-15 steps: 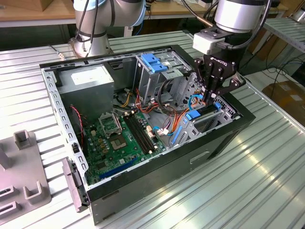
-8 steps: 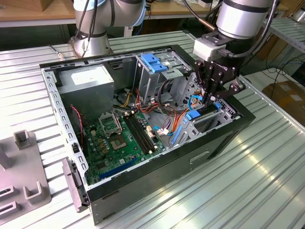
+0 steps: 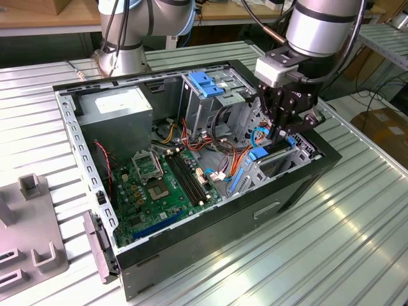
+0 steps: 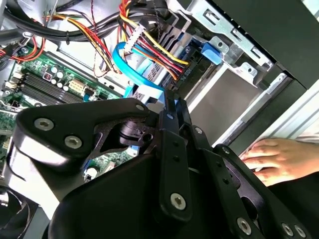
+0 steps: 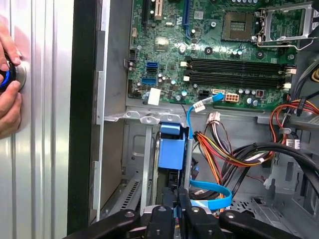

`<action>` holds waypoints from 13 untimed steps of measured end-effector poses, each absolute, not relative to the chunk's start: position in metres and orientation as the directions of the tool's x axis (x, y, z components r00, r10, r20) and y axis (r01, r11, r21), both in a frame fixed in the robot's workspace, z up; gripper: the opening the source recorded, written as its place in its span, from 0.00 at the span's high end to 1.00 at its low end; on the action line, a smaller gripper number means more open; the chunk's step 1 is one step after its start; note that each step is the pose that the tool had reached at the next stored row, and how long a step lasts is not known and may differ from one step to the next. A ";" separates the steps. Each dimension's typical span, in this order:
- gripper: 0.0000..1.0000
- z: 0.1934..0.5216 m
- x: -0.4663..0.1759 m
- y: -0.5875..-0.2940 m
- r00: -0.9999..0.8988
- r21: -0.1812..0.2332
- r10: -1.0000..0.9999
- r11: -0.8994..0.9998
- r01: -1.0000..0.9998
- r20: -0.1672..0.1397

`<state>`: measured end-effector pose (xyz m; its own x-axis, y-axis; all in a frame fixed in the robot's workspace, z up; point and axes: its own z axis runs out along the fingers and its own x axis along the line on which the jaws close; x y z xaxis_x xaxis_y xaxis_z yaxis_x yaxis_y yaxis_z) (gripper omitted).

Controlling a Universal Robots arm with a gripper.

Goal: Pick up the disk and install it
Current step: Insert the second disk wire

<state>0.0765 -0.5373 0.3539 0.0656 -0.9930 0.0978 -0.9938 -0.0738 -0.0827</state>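
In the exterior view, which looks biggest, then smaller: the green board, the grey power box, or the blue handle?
1. Green board
2. Grey power box, though it lies farther back, so the gap may be smaller than it looks
3. Blue handle

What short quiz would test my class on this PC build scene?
1. True or false: the end effector hangs outside the case.
2. The carrier on the disk is: A red, B blue, C green.
3. In the second wrist view, what lies beside the case?

Key: 1 false, it is inside the case. 2 B. 3 a person's hand.
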 end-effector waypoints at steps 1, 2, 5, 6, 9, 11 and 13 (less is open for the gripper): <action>0.84 0.353 0.076 -0.537 0.066 -0.084 -0.993 -0.074 -0.994 0.094; 0.84 0.353 0.076 -0.537 0.066 -0.085 -0.994 -0.073 -0.994 0.086; 0.84 0.352 0.076 -0.539 0.065 -0.088 -0.996 -0.070 -0.994 0.058; 0.84 0.351 0.076 -0.540 0.065 -0.089 -0.996 -0.070 -0.994 0.054; 0.84 0.350 0.076 -0.543 0.065 -0.089 -0.996 -0.070 -0.994 0.054; 0.84 0.350 0.076 -0.543 0.065 -0.092 -0.996 -0.070 -0.993 0.054; 0.84 0.349 0.076 -0.543 0.065 -0.101 -0.996 -0.070 -0.992 0.055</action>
<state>0.0760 -0.5431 0.3494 0.0647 -0.9964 0.0546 -0.9924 -0.0700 -0.1013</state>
